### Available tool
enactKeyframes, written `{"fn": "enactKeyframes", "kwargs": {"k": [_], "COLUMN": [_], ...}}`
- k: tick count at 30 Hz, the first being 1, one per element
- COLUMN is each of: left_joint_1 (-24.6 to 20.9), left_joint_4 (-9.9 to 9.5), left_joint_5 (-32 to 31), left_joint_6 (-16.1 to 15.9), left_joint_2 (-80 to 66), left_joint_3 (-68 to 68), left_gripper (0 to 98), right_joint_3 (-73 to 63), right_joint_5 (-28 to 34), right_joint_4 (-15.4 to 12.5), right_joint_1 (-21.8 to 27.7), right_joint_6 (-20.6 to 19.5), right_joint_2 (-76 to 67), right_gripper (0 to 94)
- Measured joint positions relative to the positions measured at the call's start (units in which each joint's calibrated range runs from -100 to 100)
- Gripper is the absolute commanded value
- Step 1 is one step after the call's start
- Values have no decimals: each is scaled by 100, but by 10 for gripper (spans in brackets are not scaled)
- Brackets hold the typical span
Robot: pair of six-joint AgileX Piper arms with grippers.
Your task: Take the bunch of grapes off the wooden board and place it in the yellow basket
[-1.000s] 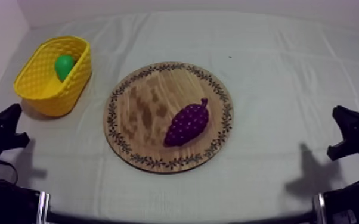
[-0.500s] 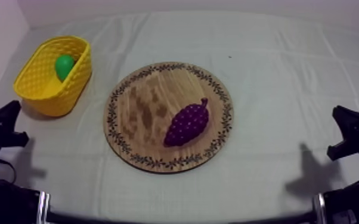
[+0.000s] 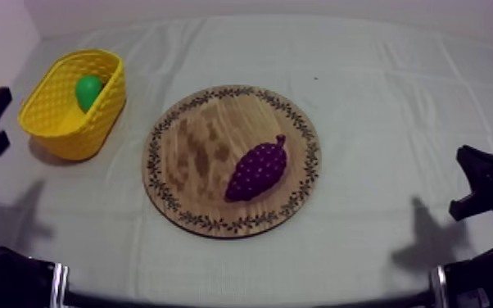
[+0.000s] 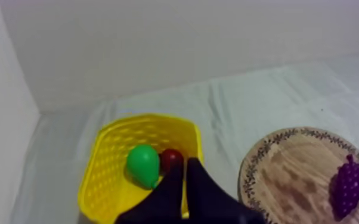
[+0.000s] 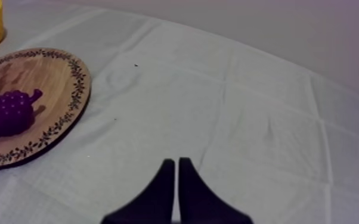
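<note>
Yellow basket (image 3: 102, 116) holds pear (image 3: 88, 90) and small red fruit (image 4: 171, 158) (side by side).

pear (image 4: 143, 165): green, touching the small red fruit
small red fruit (image 4: 171, 158): just beside the pear, partly hidden
tabletop (image 3: 381, 98): under a creased grey-white cloth
wall (image 4: 158, 47): plain, pale, behind the tabletop

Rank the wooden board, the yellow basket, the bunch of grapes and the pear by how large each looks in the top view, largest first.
1. wooden board
2. yellow basket
3. bunch of grapes
4. pear, partly hidden by the basket wall and farther from the camera, so its true size is less sure
</note>
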Motion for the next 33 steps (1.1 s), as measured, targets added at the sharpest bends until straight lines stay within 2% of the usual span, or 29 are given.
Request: {"fn": "enactKeyframes", "kwargs": {"k": [11,25,33], "left_joint_1": [416,1113,1214], "left_joint_4": [21,-422,-600], "left_joint_5": [469,1010,1079], "left_joint_6": [-26,467,589], "left_joint_2": [1596,2958,3333], "left_joint_3": [-2035,-3485,-3668], "left_gripper": [0,0,0], "right_joint_3": [0,0,0], "right_joint_5": [0,0,0], "right_joint_4": [0,0,0], "right_joint_1": [0,0,0], "right_joint_6": [0,-3,-3], "right_joint_2": [0,0,0], "right_gripper": [4,4,4]}}
